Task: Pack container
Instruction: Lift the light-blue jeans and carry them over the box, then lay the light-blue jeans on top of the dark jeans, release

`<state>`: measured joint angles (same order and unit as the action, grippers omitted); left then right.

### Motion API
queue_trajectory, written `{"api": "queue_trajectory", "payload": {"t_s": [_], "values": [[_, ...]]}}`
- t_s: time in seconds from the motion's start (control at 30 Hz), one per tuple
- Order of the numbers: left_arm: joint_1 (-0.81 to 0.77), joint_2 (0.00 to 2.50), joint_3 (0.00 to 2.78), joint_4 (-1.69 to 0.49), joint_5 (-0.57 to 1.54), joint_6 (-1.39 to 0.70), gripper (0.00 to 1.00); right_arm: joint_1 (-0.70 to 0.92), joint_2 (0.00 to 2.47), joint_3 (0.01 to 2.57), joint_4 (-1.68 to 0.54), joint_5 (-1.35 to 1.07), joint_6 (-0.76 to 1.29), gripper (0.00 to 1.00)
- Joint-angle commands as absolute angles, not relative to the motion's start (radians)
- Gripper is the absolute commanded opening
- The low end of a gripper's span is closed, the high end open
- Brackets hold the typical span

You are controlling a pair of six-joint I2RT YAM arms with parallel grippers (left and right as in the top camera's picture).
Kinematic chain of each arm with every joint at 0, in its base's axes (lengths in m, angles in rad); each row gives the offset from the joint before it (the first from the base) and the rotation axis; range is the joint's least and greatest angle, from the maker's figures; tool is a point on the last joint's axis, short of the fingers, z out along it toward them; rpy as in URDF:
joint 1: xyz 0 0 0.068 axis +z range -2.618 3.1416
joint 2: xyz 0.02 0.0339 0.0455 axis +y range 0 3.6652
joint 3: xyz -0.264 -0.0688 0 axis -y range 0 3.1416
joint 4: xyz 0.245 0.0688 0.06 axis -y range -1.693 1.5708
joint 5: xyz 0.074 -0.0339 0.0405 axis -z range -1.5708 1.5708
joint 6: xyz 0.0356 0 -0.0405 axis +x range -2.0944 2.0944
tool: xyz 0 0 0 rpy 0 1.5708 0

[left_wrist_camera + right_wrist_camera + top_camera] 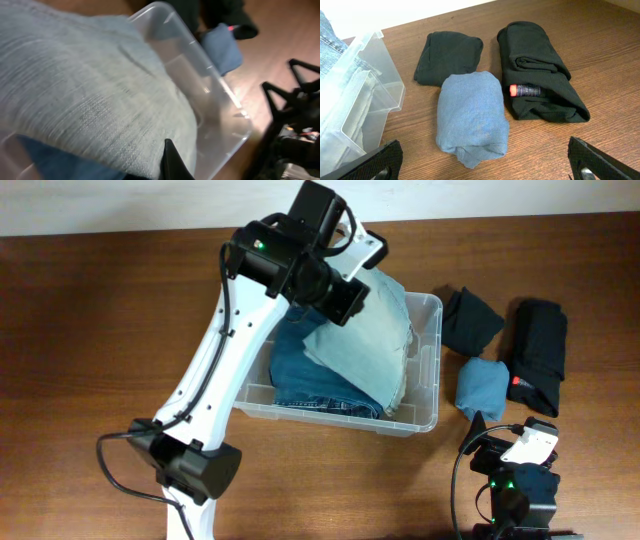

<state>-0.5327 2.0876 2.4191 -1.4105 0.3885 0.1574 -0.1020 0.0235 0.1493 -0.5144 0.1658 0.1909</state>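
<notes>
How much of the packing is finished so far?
Done: dark jeans lie in the bin. In hand: the left gripper is at the pale jeans on top of them; its grip is unclear. Left: the blue roll, small black fold and long black bundle sit on the table, by the open right gripper.

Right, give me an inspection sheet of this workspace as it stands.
Surface: brown wood-grain table.
Job's things: clear container holds dark jeans with paler folded denim on top.
Clutter: black folded cloth, blue roll and black bundle with a red-tipped item tucked in, all right of the container.
Grippers: left claw over the paler denim, state unclear; right claw open, empty.
Cables: black cable along the left forearm; second cable by the right gripper.
Surroundings: pale strip beyond the far edge.
</notes>
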Motion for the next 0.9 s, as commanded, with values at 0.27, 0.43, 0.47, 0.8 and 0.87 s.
{"api": "queue_trajectory", "payload": {"t_s": [0.27,0.43,0.47,0.8,0.87], "values": [[-0.381,2.099,2.434,-1.444,0.34,0.173,0.04,-0.099,0.019,0.142,-0.515,0.168,0.199,0.98],[-0.369,2.131,2.434,-1.499,0.324,0.174,0.05,-0.099,0.019,0.142,-0.515,0.168,0.199,0.98],[-0.369,2.142,2.434,-1.514,0.312,0.173,0.05,-0.099,0.019,0.142,-0.515,0.168,0.199,0.98],[-0.337,2.15,2.436,-1.609,0.109,0.091,0.26,-0.099,0.019,0.142,-0.515,0.168,0.199,0.99],[-0.316,2.143,2.436,-1.611,0.125,0.091,0.25,-0.099,0.019,0.142,-0.515,0.168,0.199,0.98]]}}
